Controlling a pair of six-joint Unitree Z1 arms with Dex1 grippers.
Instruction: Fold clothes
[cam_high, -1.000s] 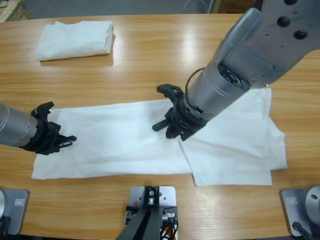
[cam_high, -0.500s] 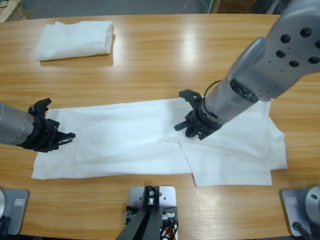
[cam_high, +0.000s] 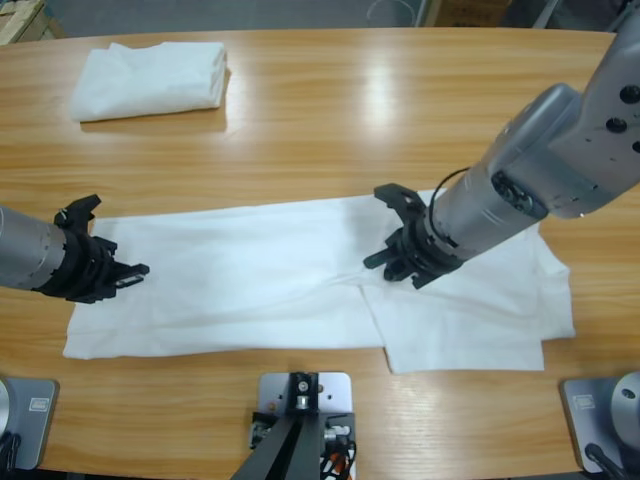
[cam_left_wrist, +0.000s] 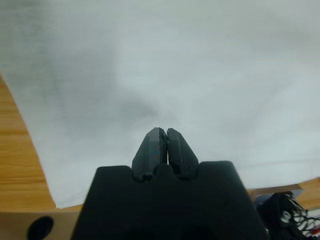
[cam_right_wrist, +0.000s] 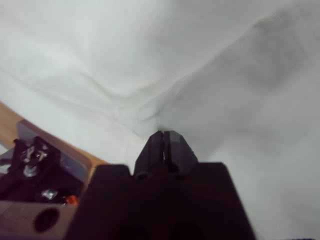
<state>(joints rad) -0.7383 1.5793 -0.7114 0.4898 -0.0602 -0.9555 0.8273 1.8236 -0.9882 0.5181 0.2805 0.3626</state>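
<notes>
across the middle of the wooden surface (cam_high: 330, 120) lies the spread white t-shirt (cam_high: 250, 290). at its 9 o'clock end the left hand (cam_high: 112, 276) sits pressed together, and toward 3 o'clock the right hand (cam_high: 392, 262) rests against a fold of cloth. a folded shirt (cam_high: 150, 78) rests at 11 o'clock.

The long wooden table (cam_high: 330, 110) is seen from above by the fixed high view. The spread white cotton T-shirt (cam_high: 250, 285) is viewed very closely by both wrist cameras, along the left gripper (cam_left_wrist: 163, 135) and the right gripper (cam_right_wrist: 163, 136); it is shared by all views.
</notes>
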